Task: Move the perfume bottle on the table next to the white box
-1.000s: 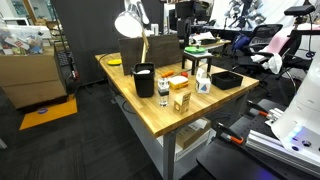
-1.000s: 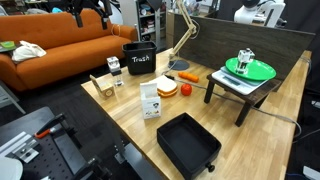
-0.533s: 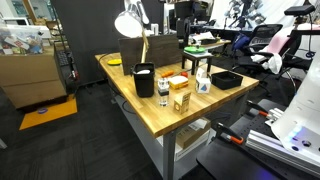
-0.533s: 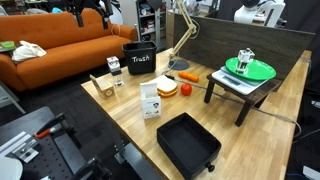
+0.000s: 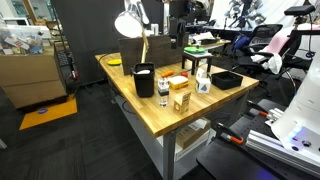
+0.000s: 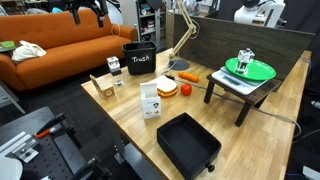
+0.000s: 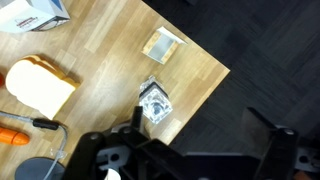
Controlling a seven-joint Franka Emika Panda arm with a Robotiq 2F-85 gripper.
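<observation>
The perfume bottle (image 5: 163,95) is small clear glass with a dark band round its middle and stands beside the black bin in both exterior views (image 6: 114,68). In the wrist view it shows from above (image 7: 153,100), near the table's edge. The white box (image 5: 204,84) with a bluish mark stands apart from it, toward the table's middle (image 6: 150,100), and sits at the top left corner of the wrist view (image 7: 30,12). My gripper (image 7: 188,145) is open and empty, high above the bottle's end of the table (image 6: 90,8).
A black bin (image 6: 139,60), a yellow-orange carton (image 5: 181,100) (image 7: 160,45), a round red tomato (image 5: 175,82), bread (image 7: 35,85), a carrot (image 6: 188,76), a black tray (image 6: 188,143) and a lamp (image 5: 130,22) stand on the wooden table (image 6: 120,120). The table edge lies just beside the bottle.
</observation>
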